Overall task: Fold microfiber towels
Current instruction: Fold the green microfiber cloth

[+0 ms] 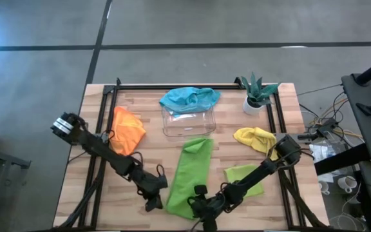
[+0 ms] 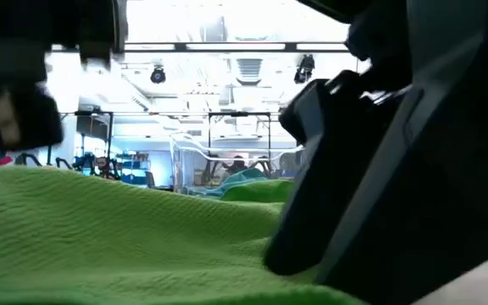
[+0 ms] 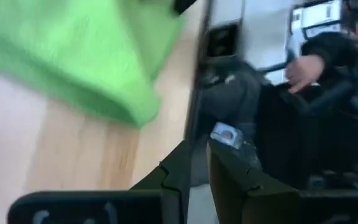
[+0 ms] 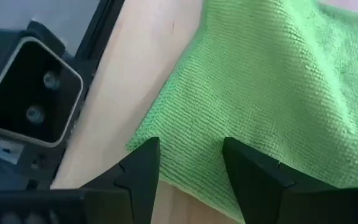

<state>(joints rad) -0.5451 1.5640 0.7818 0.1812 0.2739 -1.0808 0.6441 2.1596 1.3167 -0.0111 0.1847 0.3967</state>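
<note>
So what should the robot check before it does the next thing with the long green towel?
1. Long lime green towel lies folded lengthwise mid-table: ok.
2. Right gripper jaws open over the towel's near edge, holding nothing: ok.
3. Left gripper beside the towel, off the cloth: ok; jaws shut.
4. Second green towel clear of the long one: ok.
5. Clear tray with teal towel out of the way: ok.

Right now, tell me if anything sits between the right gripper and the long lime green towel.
Nothing visible does. The right gripper is open, right at the edge of the long lime green towel, with only bare table beside it.
</note>
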